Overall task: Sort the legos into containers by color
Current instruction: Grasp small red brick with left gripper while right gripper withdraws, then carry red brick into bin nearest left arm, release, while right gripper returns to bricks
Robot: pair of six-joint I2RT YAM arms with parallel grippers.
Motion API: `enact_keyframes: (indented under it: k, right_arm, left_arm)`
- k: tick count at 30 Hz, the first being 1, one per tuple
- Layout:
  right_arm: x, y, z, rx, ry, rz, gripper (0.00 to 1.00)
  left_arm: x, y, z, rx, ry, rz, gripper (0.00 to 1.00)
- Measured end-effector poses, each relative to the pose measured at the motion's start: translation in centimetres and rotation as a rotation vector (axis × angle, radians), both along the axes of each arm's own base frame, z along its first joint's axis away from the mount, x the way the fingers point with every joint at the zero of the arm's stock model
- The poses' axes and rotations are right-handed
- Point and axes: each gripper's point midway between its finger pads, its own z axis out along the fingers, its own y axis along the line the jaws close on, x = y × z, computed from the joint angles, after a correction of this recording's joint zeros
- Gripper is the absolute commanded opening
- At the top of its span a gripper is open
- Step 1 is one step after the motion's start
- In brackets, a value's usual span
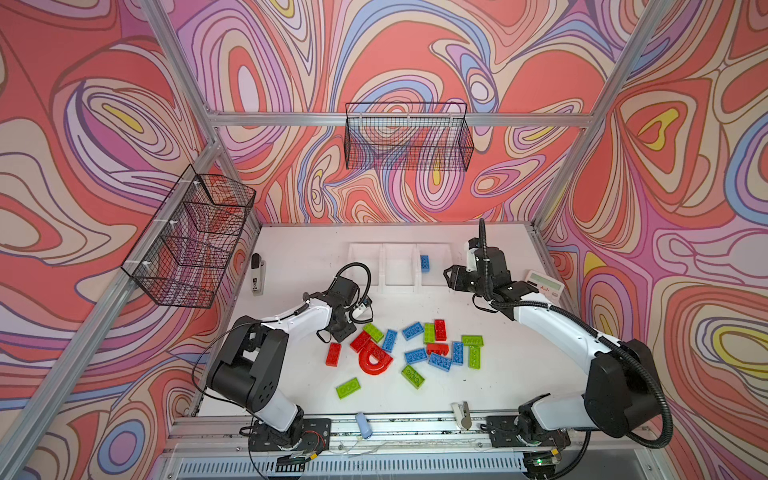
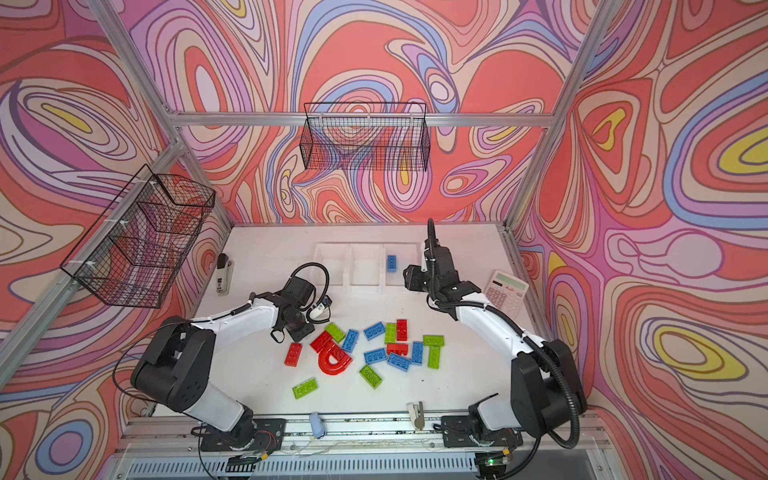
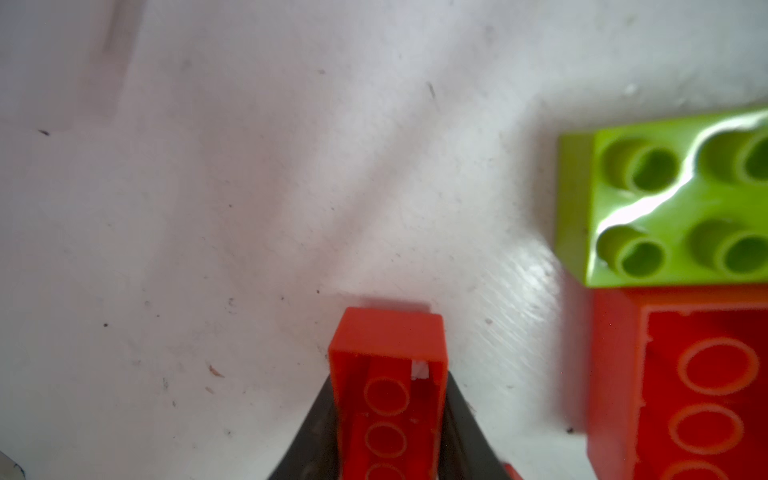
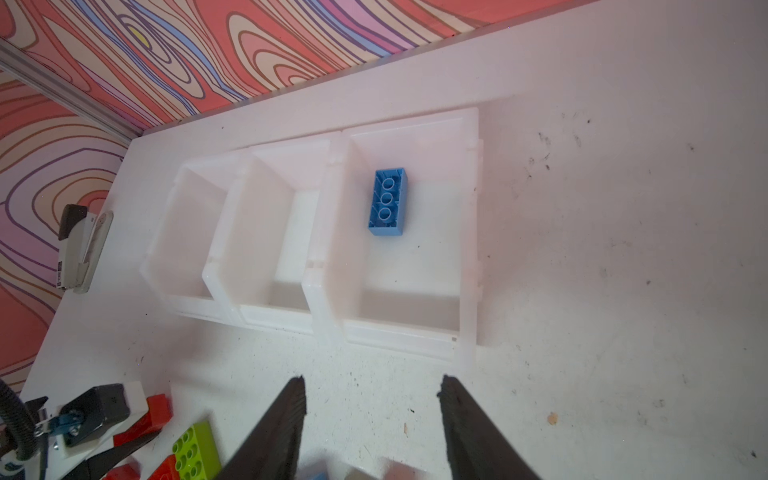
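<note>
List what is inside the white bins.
One blue brick lies in the bin nearest the right arm; the middle bin and far bin look empty. Front lips hide some floor.

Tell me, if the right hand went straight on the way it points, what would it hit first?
Probably the front wall of the white bin holding the blue brick; the open right hand aims at it. Depth is unclear, so it might touch the table first.

Three joined bins point(image 1: 399, 266) stood at the rear of the table point(image 1: 519, 374); one brick point(image 1: 424, 263) lay in the rightmost. Loose bricks point(image 1: 415, 356) lay scattered before them, stapler point(image 1: 257, 274) left, calculator point(image 1: 544, 284) right.
</note>
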Motion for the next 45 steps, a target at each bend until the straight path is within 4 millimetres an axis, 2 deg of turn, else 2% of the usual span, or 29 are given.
enact_keyframes:
  k: [5,8,12,14,18,20,22,26,31,37,40,42,45]
  right_arm:
    - [-1.4,-0.4,-2.5,-0.02,0.07,0.005,0.55]
    - [-2.9,-0.8,-4.5,-0.041,0.135,0.008,0.55]
    - [-4.7,-1.2,-6.3,-0.063,0.202,0.016,0.55]
    - [-5.5,-1.1,-6.9,-0.074,0.225,0.024,0.55]
    - [-7.4,0.1,-7.9,-0.098,0.257,0.058,0.57]
    - [-8.6,0.9,-8.5,-0.107,0.276,0.077,0.57]
    - [-9.5,1.6,-9.0,-0.112,0.294,0.09,0.57]
    - [-10.4,2.4,-9.3,-0.12,0.31,0.089,0.57]
    - [-11.1,2.4,-9.3,-0.137,0.32,0.067,0.58]
    - [-11.5,2.4,-9.1,-0.155,0.325,0.055,0.59]
    - [-11.6,3.4,-8.4,-0.159,0.311,0.069,0.6]
    - [-11.6,4.3,-8.1,-0.153,0.301,0.078,0.61]
    - [-11.7,5.5,-8.2,-0.16,0.304,0.095,0.61]
  left_arm:
    - [0.3,-0.1,0.4,-0.008,-0.015,0.002,0.09]
    - [0.6,-0.3,1.6,-0.03,-0.054,0.018,0.05]
    - [2.1,-0.7,5.1,-0.085,-0.155,0.071,0.08]
    - [3.6,-1.3,7.8,-0.135,-0.226,0.112,0.12]
    - [6.3,-2.5,12.0,-0.232,-0.327,0.197,0.15]
    - [7.9,-3.1,13.5,-0.269,-0.357,0.245,0.16]
    - [9.7,-3.7,14.2,-0.295,-0.371,0.29,0.16]
    - [13.3,-4.9,13.2,-0.321,-0.354,0.381,0.17]
    - [16.7,-5.8,9.9,-0.327,-0.307,0.48,0.22]
    - [18.8,-6.8,7.6,-0.336,-0.271,0.524,0.42]
    - [19.4,-7.2,7.5,-0.348,-0.27,0.529,0.52]
    - [19.4,-7.2,7.5,-0.352,-0.269,0.531,0.63]
    - [19.5,-7.3,7.7,-0.358,-0.271,0.535,0.68]
